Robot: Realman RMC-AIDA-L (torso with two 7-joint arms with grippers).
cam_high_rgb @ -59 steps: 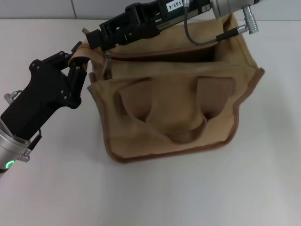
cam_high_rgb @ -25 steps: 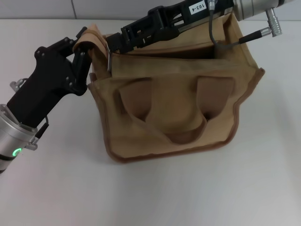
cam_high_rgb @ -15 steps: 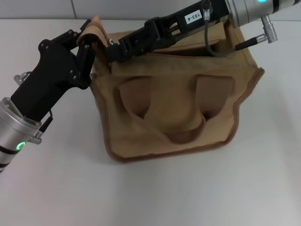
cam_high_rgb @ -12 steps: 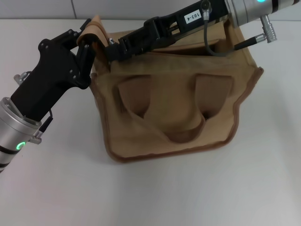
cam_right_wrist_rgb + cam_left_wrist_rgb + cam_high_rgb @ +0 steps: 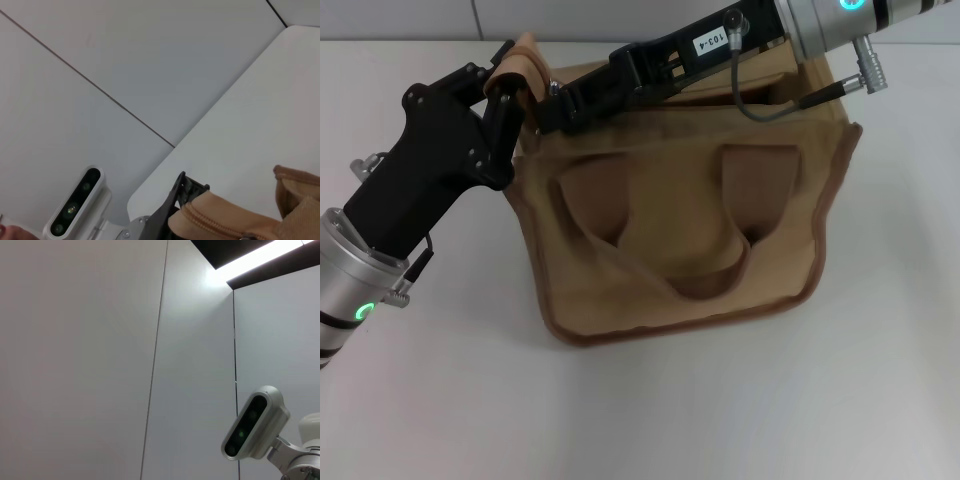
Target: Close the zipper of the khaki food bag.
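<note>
Head view: both pincers [image 5: 510,95] [image 5: 552,108] at bag [image 5: 680,240] corner.

The khaki food bag [image 5: 690,240] lay on the table, boxy tan canvas with brownish piping, handles slack on its front; its zipper [image 5: 220,223] ran along the top.

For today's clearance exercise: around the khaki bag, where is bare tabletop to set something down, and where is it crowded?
Bare table lies in front of the khaki food bag and to its right. It is crowded at the bag's far left corner, where the left tool and right tool meet by the zipper end.
</note>
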